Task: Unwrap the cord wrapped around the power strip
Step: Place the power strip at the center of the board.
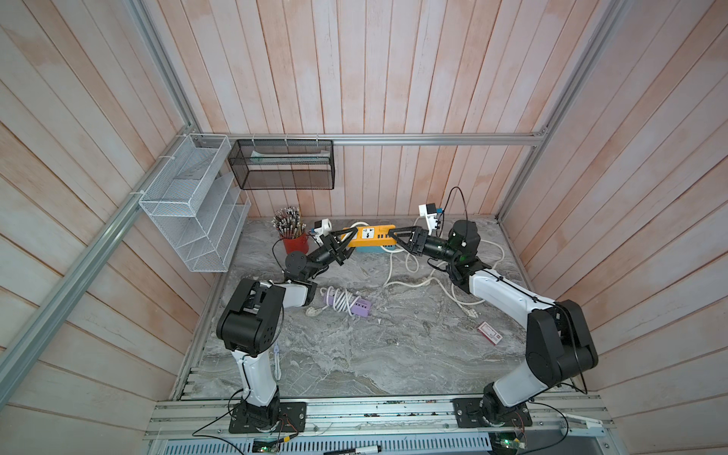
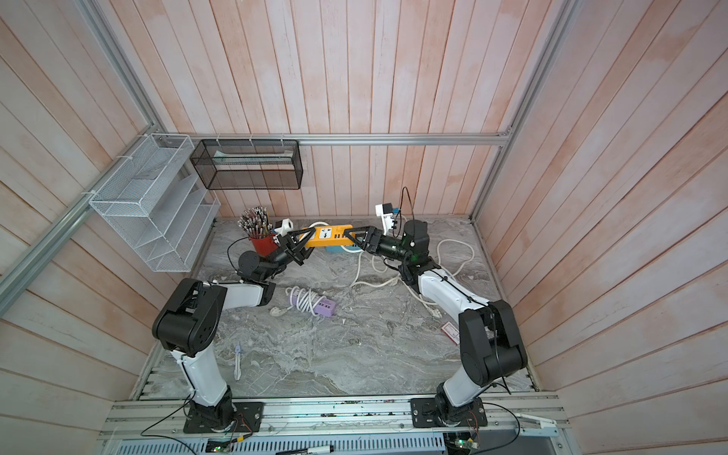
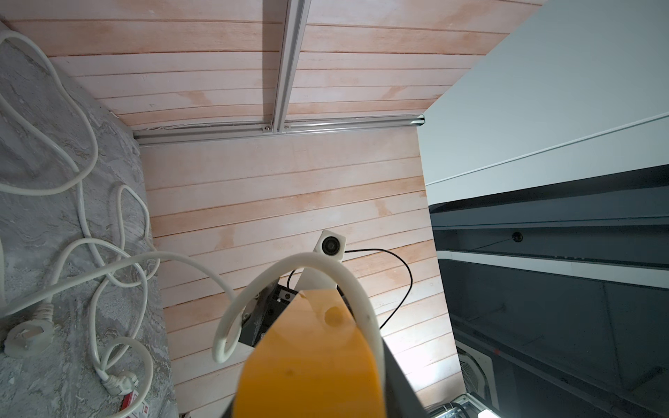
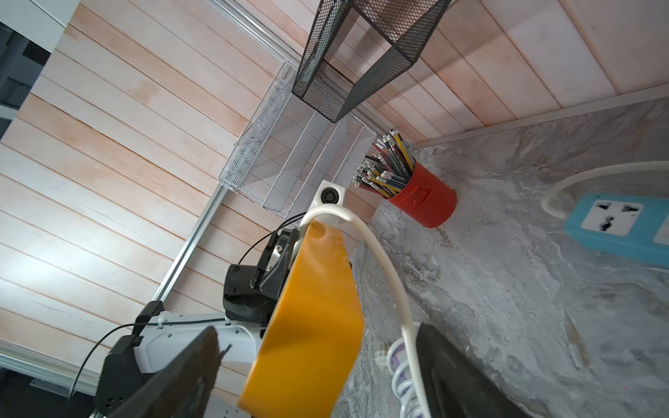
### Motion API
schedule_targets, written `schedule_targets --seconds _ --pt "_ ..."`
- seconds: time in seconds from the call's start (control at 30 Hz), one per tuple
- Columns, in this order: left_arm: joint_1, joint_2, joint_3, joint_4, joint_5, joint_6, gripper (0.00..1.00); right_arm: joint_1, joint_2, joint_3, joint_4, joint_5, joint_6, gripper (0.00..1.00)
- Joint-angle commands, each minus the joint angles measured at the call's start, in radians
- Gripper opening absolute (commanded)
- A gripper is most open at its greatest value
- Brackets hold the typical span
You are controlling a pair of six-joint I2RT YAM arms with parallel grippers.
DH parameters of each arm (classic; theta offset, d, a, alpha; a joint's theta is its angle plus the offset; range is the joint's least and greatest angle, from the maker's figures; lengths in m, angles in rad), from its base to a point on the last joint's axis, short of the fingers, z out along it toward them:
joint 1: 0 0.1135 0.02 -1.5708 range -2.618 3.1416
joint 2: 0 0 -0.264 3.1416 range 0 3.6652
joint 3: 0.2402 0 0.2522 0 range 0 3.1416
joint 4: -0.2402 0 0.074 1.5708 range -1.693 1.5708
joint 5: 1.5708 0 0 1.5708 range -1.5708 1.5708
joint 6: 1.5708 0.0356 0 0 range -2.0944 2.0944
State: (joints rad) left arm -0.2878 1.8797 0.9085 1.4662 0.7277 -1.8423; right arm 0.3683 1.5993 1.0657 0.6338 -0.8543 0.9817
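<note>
Left gripper point(image 1: 348, 236) is clamped on one end of the orange power strip point(image 1: 372, 235) and carries it clear of the table point(image 1: 354, 354). Right gripper point(image 1: 394, 234) straddles the other end with its jaws apart and a gap on each side in the right wrist view, so it isn't gripping.

Strip hangs roughly level just beside the red pencil cup point(image 1: 295, 243), on the right arm's side of it. Looks like a light, rigid plastic body with smooth faces, so it will likely twist in a one-end pinch. Best held across the end, clear of the sockets.

White cord point(image 3: 307, 256) looks thick and springy and keeps its curl. One lengthwise turn seems looped over both ends; the rest lies loose on the table. I'd grab the loop at an end, not the plug. Cord runs between the strip and one right finger point(image 4: 463, 372), so closing could pinch it.

Next out from the cup, the blue power strip point(image 4: 615, 228) lies under the orange one and could snag the cord. Farther out, toward the arm bases, is the purple power strip point(image 1: 356, 306), cord wrapped. Farthest is the pink card point(image 1: 489, 332), out of the way.
</note>
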Motion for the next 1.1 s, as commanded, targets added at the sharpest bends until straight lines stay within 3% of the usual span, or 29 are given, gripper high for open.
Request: schedule_targets --seconds 0.0,0.1,0.17,0.2,0.4,0.43,0.57,0.7,0.83,1.07 --pt "-0.005 0.012 0.012 0.043 0.005 0.032 0.0 0.016 0.02 0.046 0.05 -0.008 0.029 0.8" --pt "-0.005 0.013 0.013 0.042 0.005 0.037 0.0 0.02 0.029 0.052 0.04 -0.003 0.028 0.6" --pt "-0.005 0.013 0.012 0.039 0.006 0.042 0.0 0.02 0.032 0.052 0.031 0.002 0.027 0.37" --pt "-0.007 0.012 0.013 0.037 0.008 0.047 0.0 0.02 0.031 0.053 0.025 0.002 0.024 0.31" --pt "-0.006 -0.001 0.028 0.004 0.025 0.083 0.0 0.02 0.03 0.05 -0.023 0.013 -0.005 0.05" --pt "-0.005 -0.002 0.035 0.003 0.03 0.085 0.08 0.02 0.027 0.048 -0.035 0.018 -0.015 0.04" --pt "-0.004 -0.002 0.048 0.01 0.043 0.08 0.58 0.02 0.013 0.043 -0.077 0.045 -0.055 0.02" --pt "0.005 -0.007 0.04 -0.004 0.052 0.087 0.91 0.017 -0.004 0.04 -0.125 0.074 -0.093 0.01" --pt "0.031 -0.029 0.015 -0.034 0.062 0.118 1.0 0.002 -0.019 0.014 -0.14 0.105 -0.107 0.01" --pt "0.108 -0.12 -0.016 -0.215 0.095 0.267 1.0 -0.03 -0.064 -0.081 -0.06 0.151 -0.086 0.0"
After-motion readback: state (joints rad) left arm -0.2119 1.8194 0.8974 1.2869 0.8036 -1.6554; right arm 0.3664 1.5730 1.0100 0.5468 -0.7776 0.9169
